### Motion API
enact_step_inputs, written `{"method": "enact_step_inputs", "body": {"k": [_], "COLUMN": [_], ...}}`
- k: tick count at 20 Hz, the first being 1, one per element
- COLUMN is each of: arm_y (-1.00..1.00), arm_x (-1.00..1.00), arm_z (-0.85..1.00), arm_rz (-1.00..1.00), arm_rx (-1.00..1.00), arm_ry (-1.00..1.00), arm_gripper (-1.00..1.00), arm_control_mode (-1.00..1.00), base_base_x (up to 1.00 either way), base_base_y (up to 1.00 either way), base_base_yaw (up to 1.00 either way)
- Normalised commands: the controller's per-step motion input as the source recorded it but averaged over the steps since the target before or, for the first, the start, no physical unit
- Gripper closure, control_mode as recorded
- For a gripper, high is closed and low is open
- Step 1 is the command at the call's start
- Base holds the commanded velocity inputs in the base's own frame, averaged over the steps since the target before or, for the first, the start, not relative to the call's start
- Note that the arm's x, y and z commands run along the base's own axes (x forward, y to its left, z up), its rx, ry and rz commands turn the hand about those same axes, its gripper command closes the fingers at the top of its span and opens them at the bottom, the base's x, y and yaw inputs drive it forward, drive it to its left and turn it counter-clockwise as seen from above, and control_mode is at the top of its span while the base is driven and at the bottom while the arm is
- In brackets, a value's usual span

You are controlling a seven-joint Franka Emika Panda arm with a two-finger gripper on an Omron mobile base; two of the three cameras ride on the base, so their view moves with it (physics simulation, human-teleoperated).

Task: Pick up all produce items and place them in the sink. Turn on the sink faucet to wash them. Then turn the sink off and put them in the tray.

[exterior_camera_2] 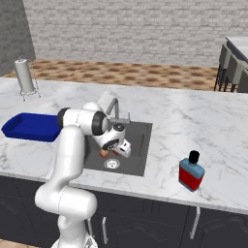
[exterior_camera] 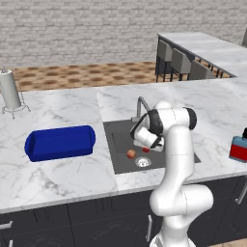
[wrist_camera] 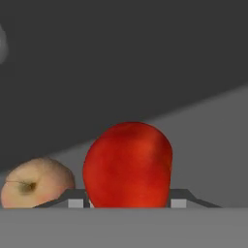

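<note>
Two produce items lie in the sink (exterior_camera: 120, 144) — one orange-red apple (exterior_camera: 130, 153) and one brighter red tomato (wrist_camera: 128, 164). The apple rests on the basin floor just beside the round silver drain (exterior_camera: 143, 162). In the hand view the tomato sits between the two grey fingers (wrist_camera: 75, 200), one at each of its flanks, so the gripper (wrist_camera: 127, 202) is pinching it, with the apple just off to one side. The one blue tray (exterior_camera: 60, 143) stands on the marble desk (exterior_camera: 58, 178) well apart from the sink, and nothing shows inside it. One silver faucet (exterior_camera: 140, 105) rises at the sink's back edge. One white cylinder on a wire stand (exterior_camera: 9, 91) and one red-and-blue bottle (exterior_camera_2: 191, 171) also stand on the desk.
</note>
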Motion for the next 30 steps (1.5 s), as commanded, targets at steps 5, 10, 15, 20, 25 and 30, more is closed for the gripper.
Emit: {"method": "enact_step_inputs", "body": {"k": [5,10,15,20,25,30], "arm_y": [0.01,0.11,0.10,0.00,0.00,-0.03], "arm_x": [0.29,0.01,0.01,0.00,-0.02,-0.16], "arm_z": [-0.38,-0.36,-0.25,-0.01,0.27,0.60], "arm_rz": [-0.13,-0.12,-0.12,-0.10,-0.04,-0.01], "arm_rx": [0.02,0.01,0.00,0.00,0.00,0.00], "arm_ry": [0.00,0.00,0.00,0.00,0.00,0.00], "arm_gripper": [1.00,1.00,-1.00,-1.00,-1.00,-1.00], "arm_control_mode": [-1.00,-1.00,-1.00,-1.00,-1.00,-1.00], "base_base_x": [0.00,0.00,0.00,0.00,0.00,0.00], "base_base_y": [0.00,0.00,0.00,0.00,0.00,0.00], "base_base_yaw": [0.00,0.00,0.00,0.00,0.00,0.00]}}
